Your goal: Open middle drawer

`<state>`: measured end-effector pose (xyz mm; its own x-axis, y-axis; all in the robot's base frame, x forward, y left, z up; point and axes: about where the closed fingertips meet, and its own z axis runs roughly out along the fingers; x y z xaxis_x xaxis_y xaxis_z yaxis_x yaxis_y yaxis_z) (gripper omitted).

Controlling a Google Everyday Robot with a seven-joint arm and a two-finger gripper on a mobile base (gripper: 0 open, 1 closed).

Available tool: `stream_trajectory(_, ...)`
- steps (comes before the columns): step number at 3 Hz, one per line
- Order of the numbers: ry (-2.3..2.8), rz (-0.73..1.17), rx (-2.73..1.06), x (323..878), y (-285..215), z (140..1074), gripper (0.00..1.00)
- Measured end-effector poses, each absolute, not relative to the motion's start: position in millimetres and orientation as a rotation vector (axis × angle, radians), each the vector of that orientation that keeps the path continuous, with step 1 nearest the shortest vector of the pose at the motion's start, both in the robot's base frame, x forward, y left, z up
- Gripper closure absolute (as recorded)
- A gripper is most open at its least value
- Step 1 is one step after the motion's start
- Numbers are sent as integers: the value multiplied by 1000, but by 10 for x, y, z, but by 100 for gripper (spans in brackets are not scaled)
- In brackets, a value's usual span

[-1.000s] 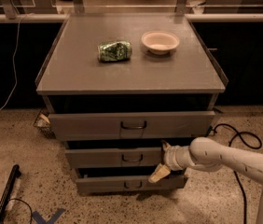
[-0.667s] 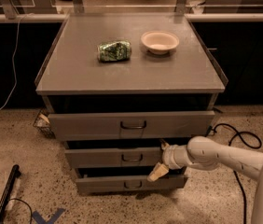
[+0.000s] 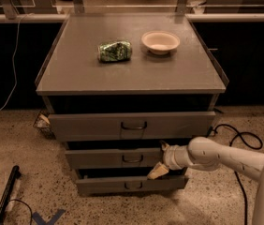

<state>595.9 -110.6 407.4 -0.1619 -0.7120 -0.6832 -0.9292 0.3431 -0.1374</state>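
Note:
The middle drawer [image 3: 108, 158] is the second of three grey fronts on the cabinet, with a small loop handle [image 3: 133, 159] at its centre. It stands out slightly from the cabinet body, less far than the top drawer [image 3: 90, 125]. My gripper [image 3: 160, 160] comes in from the right on a white arm [image 3: 221, 157]. It sits against the right part of the middle drawer's front, just right of the handle. Its fingers are spread apart, one at the front's upper edge [image 3: 164, 146] and one at its lower edge [image 3: 157, 172]. It holds nothing.
The bottom drawer [image 3: 132, 185] is also slightly out. On the cabinet top [image 3: 76, 74] lie a crumpled green bag [image 3: 115, 50] and a white bowl [image 3: 160, 41]. A black cable [image 3: 237, 139] runs on the floor at right, and a dark rod [image 3: 5, 196] lies at left.
The arm has edged very slightly to the left along the middle drawer's front. The drawers have not moved.

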Motion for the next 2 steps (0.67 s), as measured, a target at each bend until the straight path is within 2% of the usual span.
stream_trajectory(2, 1940, 417, -1432, 5947, -1107, 4119, 62)
